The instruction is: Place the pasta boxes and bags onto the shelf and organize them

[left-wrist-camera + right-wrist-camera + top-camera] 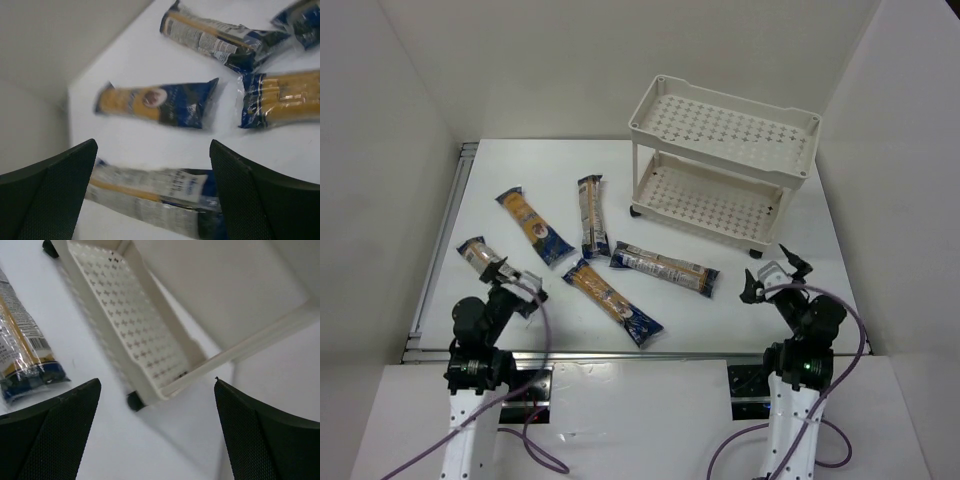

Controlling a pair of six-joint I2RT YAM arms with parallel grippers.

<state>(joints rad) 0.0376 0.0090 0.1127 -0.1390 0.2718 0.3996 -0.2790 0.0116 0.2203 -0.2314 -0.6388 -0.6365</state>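
Progress: 0 shelved. Both tiers of shelf [720, 125] were bare; it stood far right on counter [710, 320]. All 5 pasta packets [533, 227] lay flat on counter, left and centre, nearest packet [663, 268] near shelf front. All 5 placements left.

Over leftmost packet [477, 254] hung left claw [510, 275], spread wide, holding nothing. By shelf, right claw [772, 272] was also wide, holding nothing.

Left wrist view showed packet labels close. Right wrist view showed lower tray perforations and dark foot [134, 401]. Only top view showed whole layout.
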